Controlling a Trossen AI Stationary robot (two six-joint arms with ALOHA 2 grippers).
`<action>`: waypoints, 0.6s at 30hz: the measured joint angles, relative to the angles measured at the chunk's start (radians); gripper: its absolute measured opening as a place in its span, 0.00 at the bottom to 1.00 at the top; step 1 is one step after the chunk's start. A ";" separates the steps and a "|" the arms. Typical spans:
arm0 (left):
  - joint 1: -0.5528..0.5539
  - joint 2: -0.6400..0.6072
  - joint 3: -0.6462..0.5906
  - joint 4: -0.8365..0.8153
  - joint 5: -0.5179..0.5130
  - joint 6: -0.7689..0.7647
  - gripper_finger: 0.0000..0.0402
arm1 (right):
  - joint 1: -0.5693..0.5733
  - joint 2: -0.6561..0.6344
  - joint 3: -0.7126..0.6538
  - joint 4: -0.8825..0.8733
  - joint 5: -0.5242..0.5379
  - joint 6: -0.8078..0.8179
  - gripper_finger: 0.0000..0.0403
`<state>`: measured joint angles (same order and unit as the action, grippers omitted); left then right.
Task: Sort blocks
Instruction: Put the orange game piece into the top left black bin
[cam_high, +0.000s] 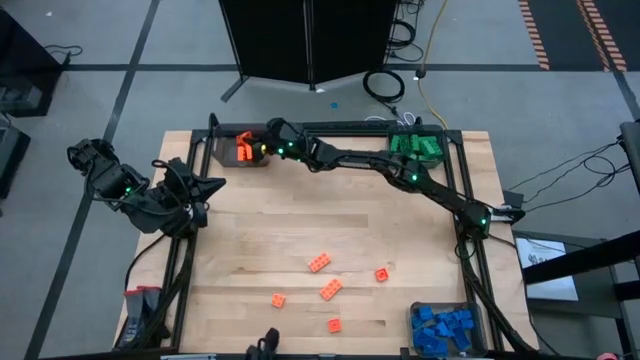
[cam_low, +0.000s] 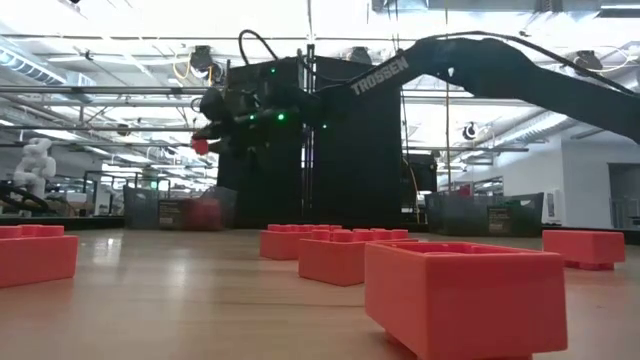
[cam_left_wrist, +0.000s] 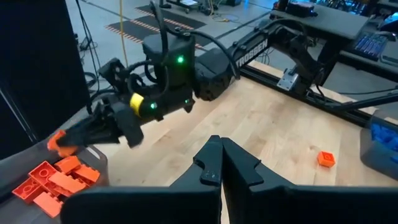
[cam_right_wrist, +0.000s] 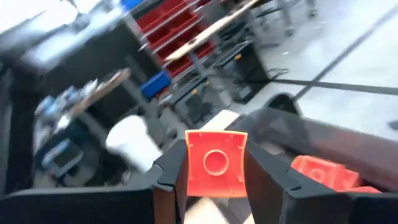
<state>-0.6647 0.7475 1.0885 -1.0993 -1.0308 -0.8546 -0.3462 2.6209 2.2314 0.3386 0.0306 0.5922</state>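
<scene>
Right arm stretched long across the table's far side, wrist reaching toward the far-left corner. Right gripper (cam_right_wrist: 214, 171) raised above the surface, fingers clamped on a small piece between them. Left arm folded at the table's left edge; left gripper (cam_left_wrist: 221, 163) fingers pressed together, empty.

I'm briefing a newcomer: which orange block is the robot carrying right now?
Find the bin of orange blocks at the table's far left corner. The right gripper hovers over it, shut on the orange block, a square four-stud piece. It alone is in the air, unlike those binned or on the table.
</scene>
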 joint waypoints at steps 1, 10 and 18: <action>0.000 0.000 0.000 -0.003 0.000 -0.001 0.00 | 0.000 0.000 0.000 -0.004 0.031 0.025 0.26; 0.000 -0.002 0.000 -0.010 0.000 -0.001 0.00 | -0.068 -0.002 0.000 -0.065 0.101 0.270 0.26; 0.000 -0.002 0.000 -0.014 0.000 0.004 0.00 | -0.078 -0.003 0.000 -0.105 0.073 0.286 0.26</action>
<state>-0.6643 0.7456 1.0885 -1.1137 -1.0306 -0.8501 -0.4244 2.6183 2.2314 0.2331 0.1037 0.8782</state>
